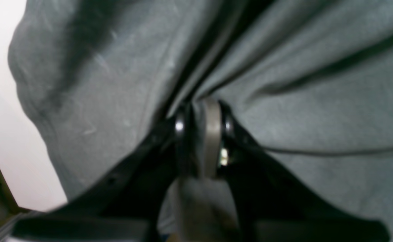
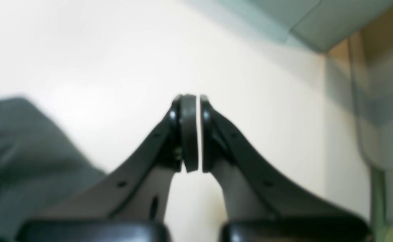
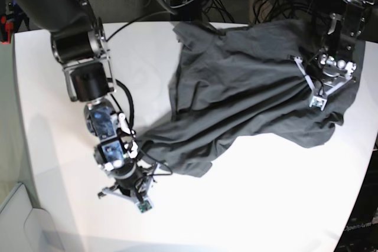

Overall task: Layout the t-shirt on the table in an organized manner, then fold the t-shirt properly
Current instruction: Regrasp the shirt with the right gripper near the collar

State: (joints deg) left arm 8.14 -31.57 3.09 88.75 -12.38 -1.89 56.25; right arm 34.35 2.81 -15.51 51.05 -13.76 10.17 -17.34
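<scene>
We find the t-shirt point(image 3: 248, 87) crumpled across the desk point(image 3: 260, 205), its long axis running diagonally. The left end effector point(image 1: 200, 134) pinches its fabric; the right end effector point(image 2: 193, 134), closed and empty, sits just beside the near corner

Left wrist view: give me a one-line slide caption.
Left gripper shut on a bunched fold of the t-shirt, white table at left.

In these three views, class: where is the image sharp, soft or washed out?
Left wrist: t-shirt folds soft, near jaws blurred. Right wrist: table washed out to white, everything soft. Base: sharpest view, with the table evenly lit.
</scene>
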